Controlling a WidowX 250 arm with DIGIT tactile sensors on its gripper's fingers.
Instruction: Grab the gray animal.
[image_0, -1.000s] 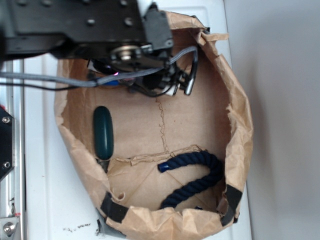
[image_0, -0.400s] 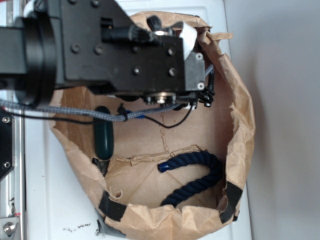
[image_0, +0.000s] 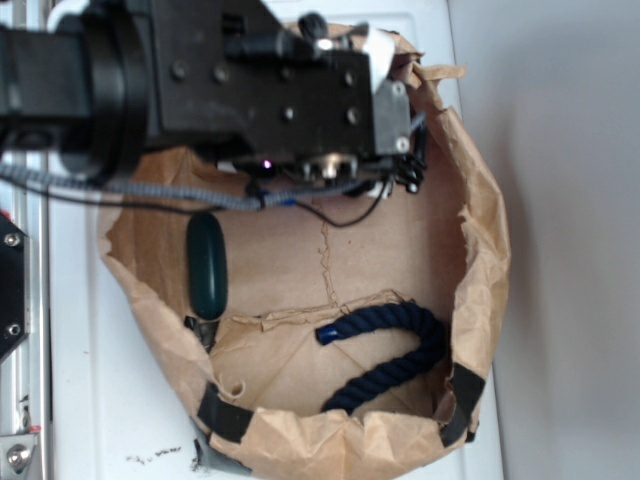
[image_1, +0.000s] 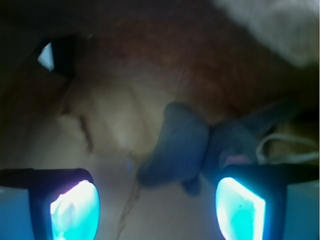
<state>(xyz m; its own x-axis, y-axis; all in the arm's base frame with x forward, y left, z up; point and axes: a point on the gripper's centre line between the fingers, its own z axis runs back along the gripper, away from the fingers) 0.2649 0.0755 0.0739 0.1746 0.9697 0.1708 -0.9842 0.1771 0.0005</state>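
The gray animal (image_1: 185, 147) lies on the brown paper floor of the bag (image_0: 480, 270), just ahead of the gripper (image_1: 157, 202) and nearer its right pad. The jaws stand wide apart and hold nothing. Shift slightly right to centre the toy, descend, then close firmly on the soft body, avoiding the white string (image_1: 280, 145).

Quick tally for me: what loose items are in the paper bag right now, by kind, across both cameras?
Soft gray plush animal with long ears, wrist view only, between the open fingers: 1
Dark green smooth oval object: 1
Navy twisted rope: 1
Total: 3 items inside the crumpled brown paper bag.
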